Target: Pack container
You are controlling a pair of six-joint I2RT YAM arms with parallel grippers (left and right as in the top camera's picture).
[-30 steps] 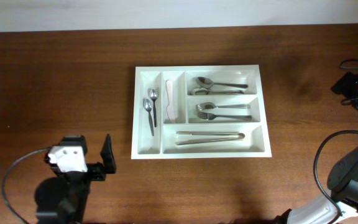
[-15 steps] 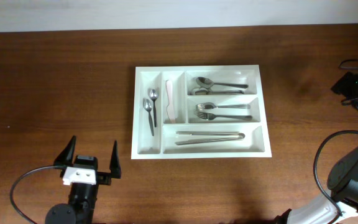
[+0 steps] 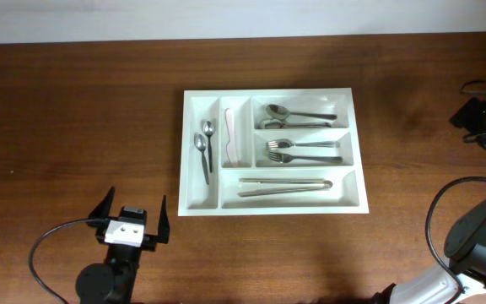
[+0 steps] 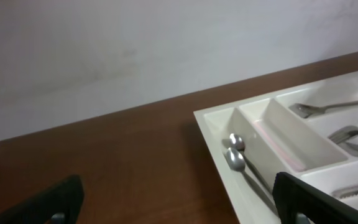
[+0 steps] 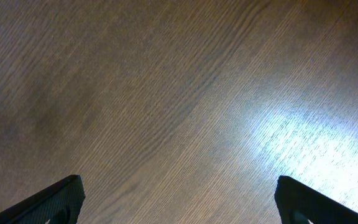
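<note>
The white container [image 3: 268, 94] stands at the table's middle. Two small spoons [image 3: 203, 145] lie in its left narrow compartment and a pale pink utensil [image 3: 230, 139] in the second. The wide compartments hold spoons [image 3: 298, 116], forks [image 3: 298, 150] and long metal utensils [image 3: 285, 186]. My left gripper [image 3: 135, 206] is open and empty, well above the table at the front left, apart from the tray's front left corner. Its wrist view shows the open gripper [image 4: 179, 208] over bare wood, with the tray rim [image 4: 216, 149] and small spoons [image 4: 236, 155] at right. My right gripper [image 5: 179, 202] is open over bare table.
The right arm's base and grey cable [image 3: 471, 228] fill the bottom right corner. A black device with cables [image 3: 479, 118] sits at the right edge. A white wall [image 4: 135, 50] runs behind the table. Bare wood lies left of the tray.
My left gripper has turned slightly while still pointing toward the back of the table and has shifted right and toward the front edge. The tray and cutlery have not moved.
</note>
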